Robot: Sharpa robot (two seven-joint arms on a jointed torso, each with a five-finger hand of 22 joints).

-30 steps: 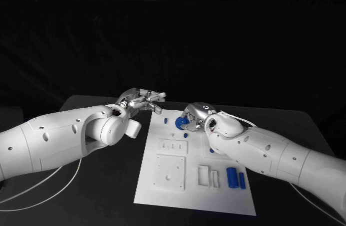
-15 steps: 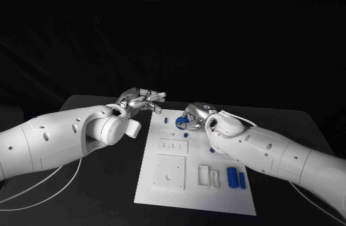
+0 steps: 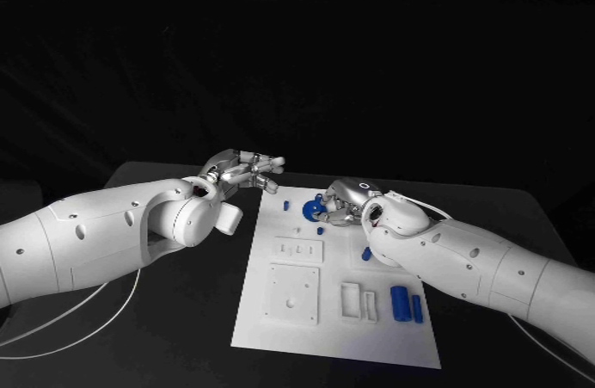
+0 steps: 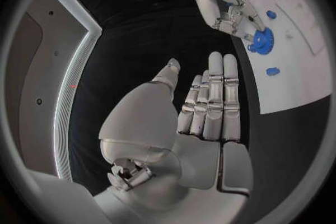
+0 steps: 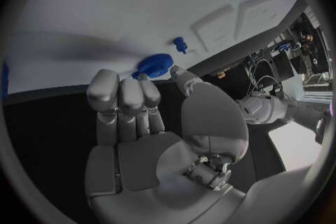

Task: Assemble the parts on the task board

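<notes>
The white task board [image 3: 288, 319] lies lengthwise in the middle of the black table. My right hand [image 3: 342, 200] is over the board's far end and has its fingertips at the edge of a blue gear [image 3: 315, 207]. That gear [image 5: 154, 64] sits at the tips of my right hand [image 5: 133, 117], resting on the board [image 5: 105, 5]. A small blue peg [image 3: 286, 206] stands left of the gear and another peg [image 3: 320, 230] just in front of it. My left hand [image 3: 248, 171] hovers past the board's far left corner, fingers straight and apart, holding nothing. The left wrist view shows that hand [image 4: 210, 101] flat, with the gear [image 4: 263, 42] beyond it.
Two blue cylinders [image 3: 399, 304] lie side by side near the board's right edge, and a small blue piece [image 3: 367, 253] lies behind them. White raised blocks [image 3: 292, 293] with holes and slots take up the board's middle. A white cable [image 3: 75, 315] runs across the table under my left arm.
My right arm has shifted slightly to the right with the gear still at its fingertips, uncovering the small blue piece on the board. The left hand has not moved.
</notes>
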